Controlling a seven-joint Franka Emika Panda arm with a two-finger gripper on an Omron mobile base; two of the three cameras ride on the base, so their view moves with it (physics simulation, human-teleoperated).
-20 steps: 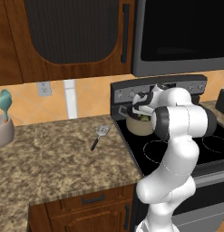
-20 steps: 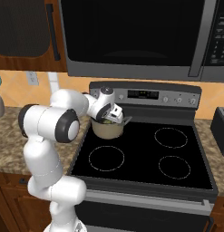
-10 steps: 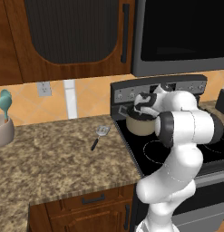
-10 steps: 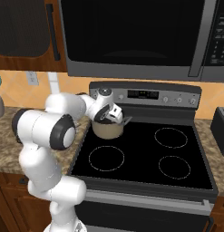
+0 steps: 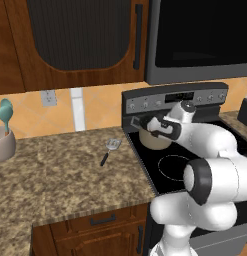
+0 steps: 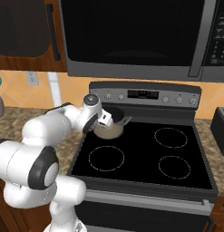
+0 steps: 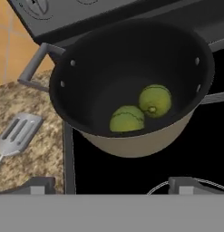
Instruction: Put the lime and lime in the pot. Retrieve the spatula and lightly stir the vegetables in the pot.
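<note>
The pot (image 7: 131,136) stands on the stove's back left burner, beige outside and dark inside. Two limes (image 7: 155,100) (image 7: 127,118) lie side by side on its bottom. My gripper (image 7: 112,185) hovers just above and in front of the pot (image 5: 154,140), open and empty, its fingertips (image 7: 38,183) spread wide. From the right base view, the gripper (image 6: 108,121) sits at the pot's (image 6: 114,130) left rim. The spatula (image 5: 109,149) lies flat on the granite counter left of the stove, and its slotted head (image 7: 18,133) is near the pot's handle.
The black stove top (image 6: 145,154) has several ringed burners and a control panel (image 6: 145,94) behind the pot. A microwave (image 6: 131,36) hangs above. A beige holder (image 5: 4,144) with a teal spoon stands at the counter's far left. Granite counter (image 5: 60,175) stretches between.
My elbow has swung lower and toward the stove's front while the hand stays by the pot. The jaws have spread slightly wider.
</note>
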